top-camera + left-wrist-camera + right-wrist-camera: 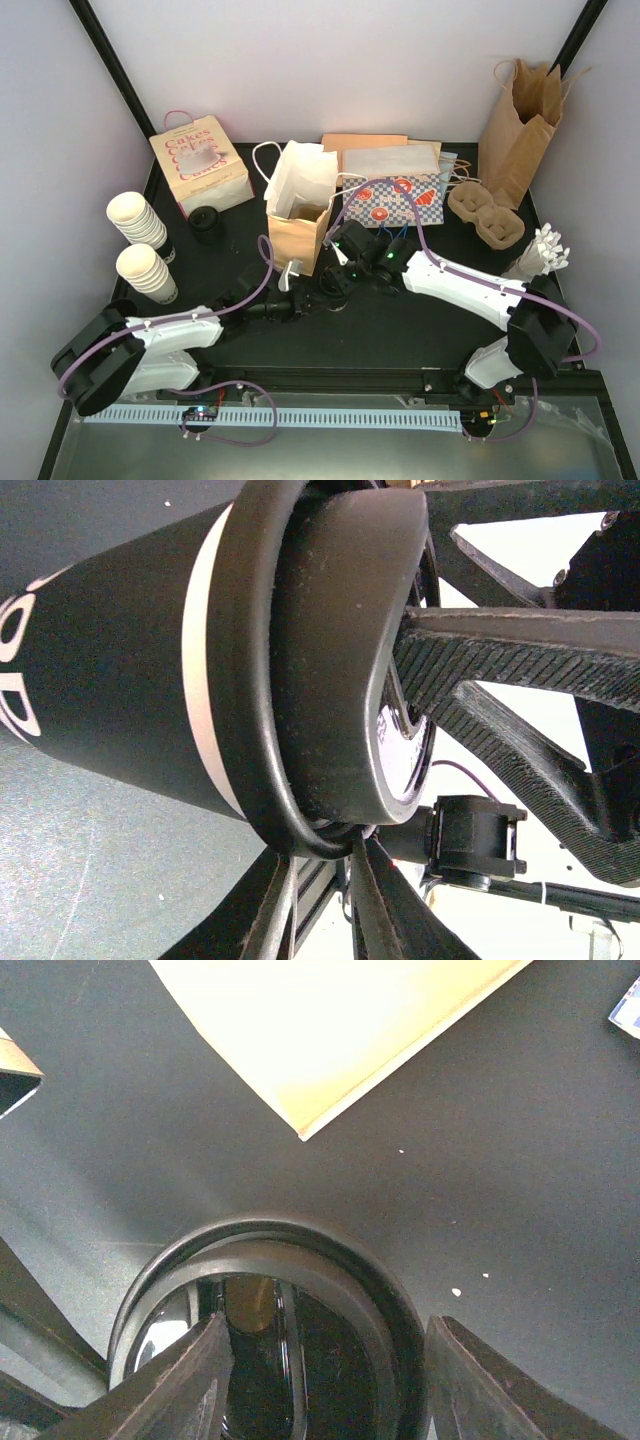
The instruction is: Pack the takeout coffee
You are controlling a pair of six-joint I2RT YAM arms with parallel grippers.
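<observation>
Mid-table at the takeout coffee [110, 670], arms [170, 335] angled inward, left fingers [372, 910] unclear, right fingers [480, 1380] spread

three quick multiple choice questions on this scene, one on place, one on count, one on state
1. Where is the cake box? A back left; B back right; C front centre
2. How many stacks of cream cups? A one; B two; C four
3. The cup at the jaws is: A lidless; B crushed; C lidded

Answers: 1 A, it stands near the back left corner. 2 B, two stacks stand along the left edge. 3 C, the black lid sits on the cup in the left wrist view.
</observation>
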